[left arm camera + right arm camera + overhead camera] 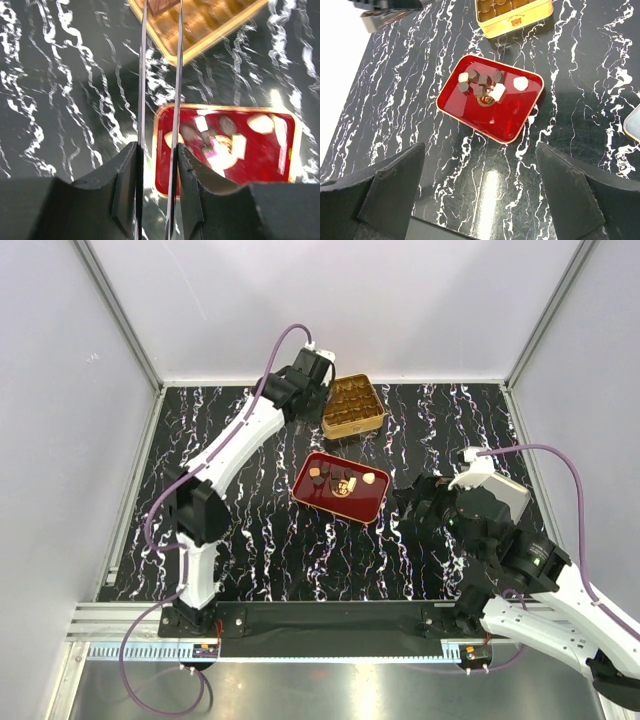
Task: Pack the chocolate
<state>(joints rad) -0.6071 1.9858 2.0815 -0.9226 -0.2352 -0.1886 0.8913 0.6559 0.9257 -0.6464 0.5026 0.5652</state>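
Several chocolate pieces (335, 480) (485, 85), dark brown, tan and cream, lie on the glossy red tray (358, 506) (512, 120) (250, 165) in the middle of the table. My left gripper (318, 365) (157, 150) is shut on a pair of metal tongs (144, 75) (382, 19). The tong tips reach over the near corner of the gold tin (352, 407) (215, 27) (515, 22), and a brown piece (162, 5) shows between them. My right gripper (410, 502) (480, 150) stands open and empty, well above the table to the right of the tray.
The black marbled tabletop (250, 530) is walled by white panels on three sides. A pale grey flat thing (635, 122) sits at the right edge of the right wrist view. The tin's cells in view are empty.
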